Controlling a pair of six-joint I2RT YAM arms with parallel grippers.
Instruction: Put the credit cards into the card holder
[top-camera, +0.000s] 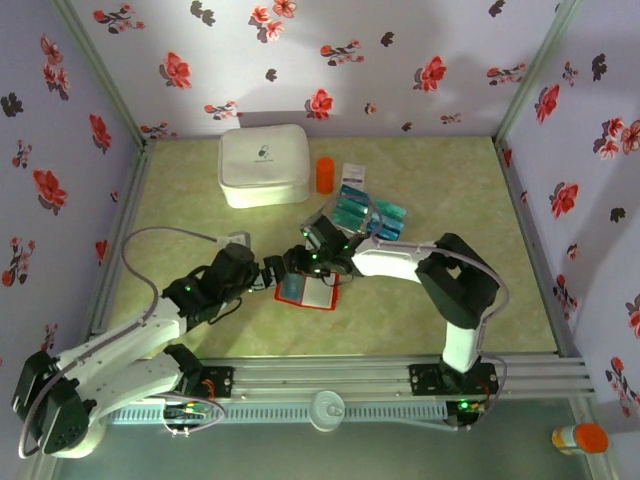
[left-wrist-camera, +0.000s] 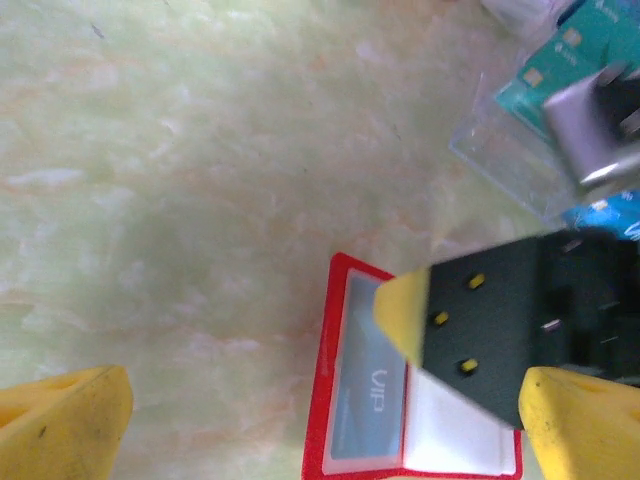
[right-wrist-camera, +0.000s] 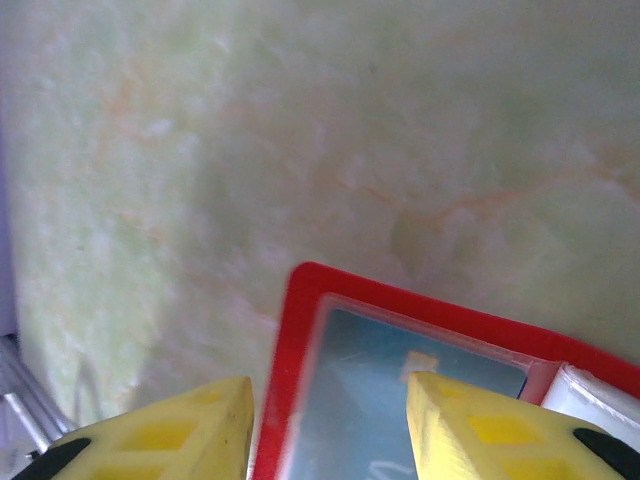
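Observation:
The card holder (top-camera: 310, 292) lies open on the table, bright red, with a blue card (left-wrist-camera: 365, 400) inside its left clear pocket. My left gripper (left-wrist-camera: 320, 430) is open wide well above the table at its left side, one yellow finger (left-wrist-camera: 65, 425) out over bare table. My right gripper (right-wrist-camera: 330, 420) hovers low over the holder's corner (right-wrist-camera: 300, 300), open, one fingertip (right-wrist-camera: 480, 420) above the pocketed card (right-wrist-camera: 380, 370) and the other beside the red rim. Nothing is held between either pair of fingers. More teal and blue credit cards (top-camera: 365, 212) lie in a pile behind the grippers.
A large white zip case (top-camera: 263, 167) stands at the back, with an orange cylinder (top-camera: 325, 175) and a small white packet (top-camera: 354, 172) to its right. In the left wrist view the right gripper's finger (left-wrist-camera: 405, 310) overlaps the holder. Flowered walls enclose the table.

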